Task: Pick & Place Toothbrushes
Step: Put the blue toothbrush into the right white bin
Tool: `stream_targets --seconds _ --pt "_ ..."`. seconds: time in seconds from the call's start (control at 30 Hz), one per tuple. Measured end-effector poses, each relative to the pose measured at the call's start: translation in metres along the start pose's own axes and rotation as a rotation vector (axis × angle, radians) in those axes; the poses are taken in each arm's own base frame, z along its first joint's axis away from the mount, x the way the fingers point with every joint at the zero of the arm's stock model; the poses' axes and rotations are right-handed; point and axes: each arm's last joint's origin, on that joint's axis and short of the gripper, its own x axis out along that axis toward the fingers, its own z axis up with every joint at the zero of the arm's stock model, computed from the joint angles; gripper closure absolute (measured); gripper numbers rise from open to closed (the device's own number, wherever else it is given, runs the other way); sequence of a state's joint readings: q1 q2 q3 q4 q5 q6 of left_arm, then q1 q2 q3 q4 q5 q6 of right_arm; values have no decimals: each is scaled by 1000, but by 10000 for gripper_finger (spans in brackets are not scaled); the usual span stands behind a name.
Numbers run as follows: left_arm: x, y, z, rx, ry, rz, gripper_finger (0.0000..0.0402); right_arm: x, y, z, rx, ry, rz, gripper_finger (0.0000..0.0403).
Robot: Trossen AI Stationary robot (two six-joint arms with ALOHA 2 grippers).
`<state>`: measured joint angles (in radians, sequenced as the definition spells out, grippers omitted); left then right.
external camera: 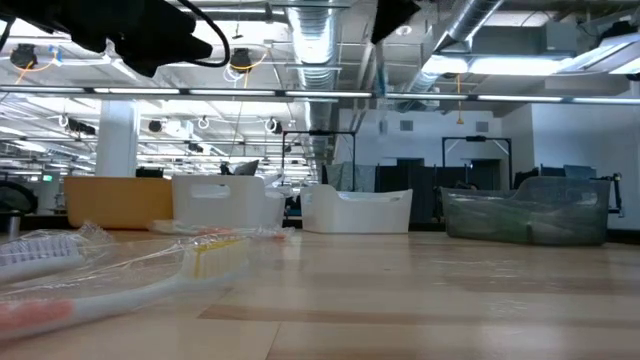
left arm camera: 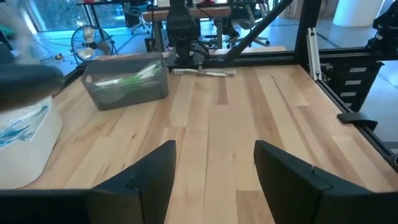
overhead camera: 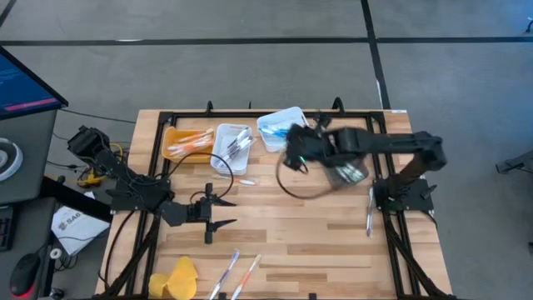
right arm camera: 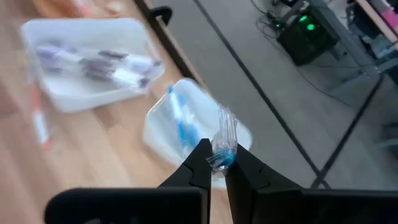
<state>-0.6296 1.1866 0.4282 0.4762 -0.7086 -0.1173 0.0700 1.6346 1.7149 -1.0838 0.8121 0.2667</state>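
My right gripper is shut on a blue toothbrush in clear wrap, above a white bin that holds blue toothbrushes; in the high view it hangs at that bin's near side. Two wrapped toothbrushes lie flat near the table's front edge, another by the right arm's base, and one in front of the bins. My left gripper stands open over bare wood at the left, its fingers with nothing between them. My right gripper pinches the wrapped blue toothbrush between its two fingertips. The crumpled clear wrap end sticks out past the fingertips. The fingers slant downward toward the table's far edge. The toothbrush is lifted clear, above the white bin.
Along the far edge stand an orange bin, a white bin with dark-handled brushes and the tilted white bin. A grey bin with green brushes sits toward the right. A yellow lump lies at the front left.
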Motion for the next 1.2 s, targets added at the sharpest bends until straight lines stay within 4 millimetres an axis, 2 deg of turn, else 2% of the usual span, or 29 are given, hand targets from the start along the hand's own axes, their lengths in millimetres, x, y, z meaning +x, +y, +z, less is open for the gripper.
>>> stream_targets --seconds 0.2,0.33,0.47,0.63,0.7,0.87,1.2 --pt "0 1 -4 7 32 5 192 30 -12 49 -34 87 26 388" --pt "0 1 -9 12 73 12 192 63 -15 66 -71 199 35 388" --pt "0 2 -11 9 97 16 192 107 -18 52 -145 358 50 388" --pt "-1 2 -13 24 115 19 192 155 -23 38 -106 507 79 388" --pt "-1 2 -14 26 117 20 192 167 -22 35 -115 522 75 388" --pt "-1 3 -15 33 124 21 192 177 -16 35 -132 515 87 388" --pt "-1 3 -15 35 130 22 192 179 -7 36 -164 479 107 388"
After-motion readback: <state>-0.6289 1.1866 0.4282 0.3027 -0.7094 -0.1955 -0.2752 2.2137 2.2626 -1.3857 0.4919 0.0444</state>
